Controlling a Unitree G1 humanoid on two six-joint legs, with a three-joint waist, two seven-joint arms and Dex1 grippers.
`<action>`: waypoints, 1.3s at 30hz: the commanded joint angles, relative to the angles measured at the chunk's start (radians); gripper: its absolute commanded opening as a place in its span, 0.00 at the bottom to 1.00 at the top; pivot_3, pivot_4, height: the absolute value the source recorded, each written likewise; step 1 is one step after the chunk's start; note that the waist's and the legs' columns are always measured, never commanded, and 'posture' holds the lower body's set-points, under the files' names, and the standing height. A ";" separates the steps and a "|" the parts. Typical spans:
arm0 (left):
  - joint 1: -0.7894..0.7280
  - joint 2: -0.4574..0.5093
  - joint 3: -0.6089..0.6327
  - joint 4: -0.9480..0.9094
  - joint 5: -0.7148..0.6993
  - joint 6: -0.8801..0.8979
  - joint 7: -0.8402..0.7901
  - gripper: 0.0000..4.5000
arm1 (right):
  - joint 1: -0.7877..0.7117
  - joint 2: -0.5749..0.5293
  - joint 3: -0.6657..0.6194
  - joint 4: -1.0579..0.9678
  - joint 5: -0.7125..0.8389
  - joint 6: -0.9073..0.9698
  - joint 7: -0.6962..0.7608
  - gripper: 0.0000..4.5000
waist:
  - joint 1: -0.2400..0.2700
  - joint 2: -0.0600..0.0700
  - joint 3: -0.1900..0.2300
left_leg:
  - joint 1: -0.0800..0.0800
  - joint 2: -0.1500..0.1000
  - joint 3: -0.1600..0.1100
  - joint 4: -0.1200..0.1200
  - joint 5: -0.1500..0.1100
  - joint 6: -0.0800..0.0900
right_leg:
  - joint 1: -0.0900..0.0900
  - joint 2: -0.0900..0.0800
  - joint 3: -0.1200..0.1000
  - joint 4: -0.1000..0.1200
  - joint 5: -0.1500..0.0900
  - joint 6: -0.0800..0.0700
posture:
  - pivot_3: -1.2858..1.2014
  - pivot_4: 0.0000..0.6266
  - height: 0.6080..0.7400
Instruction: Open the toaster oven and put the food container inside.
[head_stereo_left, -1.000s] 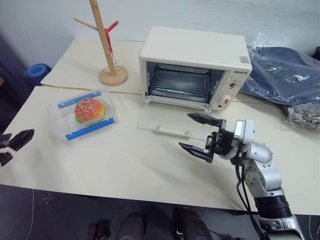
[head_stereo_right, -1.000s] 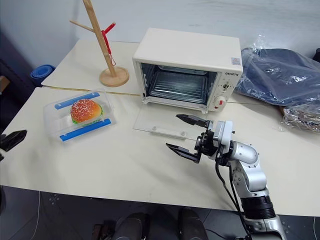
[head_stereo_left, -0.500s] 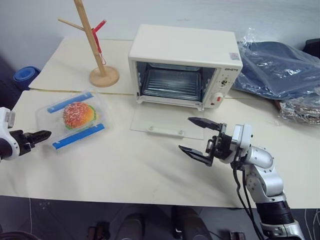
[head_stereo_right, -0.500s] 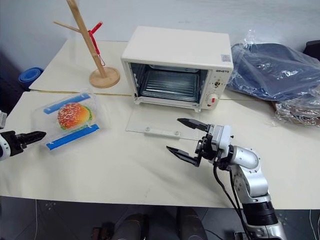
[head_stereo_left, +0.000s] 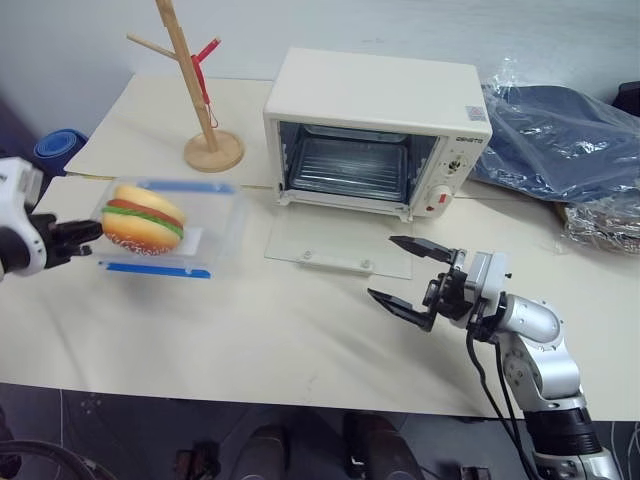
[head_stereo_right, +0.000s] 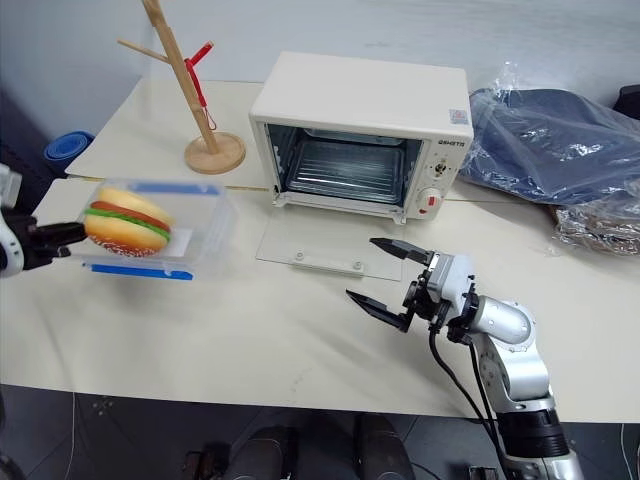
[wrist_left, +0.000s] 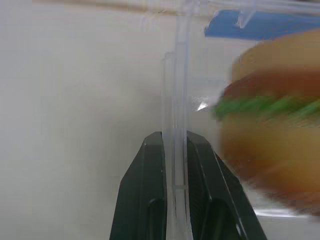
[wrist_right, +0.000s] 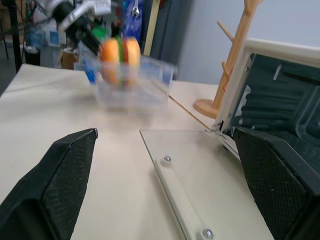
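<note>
The food container (head_stereo_left: 175, 228), a clear box with blue strips and a toy hamburger inside, hangs tilted just above the table at the left. My left gripper (head_stereo_left: 92, 231) is shut on its near wall; the left wrist view shows both black fingers (wrist_left: 150, 170) pinching the clear rim (wrist_left: 176, 115). The cream toaster oven (head_stereo_left: 380, 95) stands at the back centre with its glass door (head_stereo_left: 340, 240) folded down flat on the table and its wire rack showing. My right gripper (head_stereo_left: 382, 267) hovers open in front of the door, holding nothing.
A wooden peg stand (head_stereo_left: 200, 95) with a red item stands left of the oven. A plastic-wrapped blue bundle (head_stereo_left: 565, 140) lies at the right. A blue roll (head_stereo_left: 55, 148) sits beyond the table's left edge. The beige table (head_stereo_left: 250, 330) lies bare in front.
My left gripper closed on the container's wall and lifted it off the table, tilting it so the hamburger rolled over toward the gripper. The right gripper stayed open, nearly in place.
</note>
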 joint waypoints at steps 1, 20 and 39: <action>-0.093 -0.050 -0.038 -0.110 -0.039 0.146 0.037 0.04 | 0.030 -0.026 -0.042 -0.033 0.001 -0.010 -0.021 1.00 | 0.000 0.000 0.000 | 0.000 0.000 0.000 0.000 0.000 0.000 | 0.000 0.000 0.000 0.001 0.000 0.000 | 0.52 0.24 1.00; -0.403 -0.636 -0.176 -0.103 0.164 0.197 0.336 0.04 | 0.186 -0.036 -0.076 -0.199 -0.012 0.025 -0.165 1.00 | -0.008 -0.001 0.000 | 0.000 0.000 0.003 0.008 0.001 -0.002 | -0.001 0.003 0.002 0.004 0.000 0.000 | 0.52 0.24 1.00; -0.160 -0.221 -0.239 -0.076 0.139 -0.319 -0.306 0.57 | 0.222 -0.181 0.058 -0.369 0.028 0.355 -0.165 0.64 | -0.011 0.000 0.000 | 0.004 0.002 0.007 0.006 0.001 -0.005 | -0.002 0.005 0.006 0.006 -0.001 -0.001 | 0.52 0.24 1.00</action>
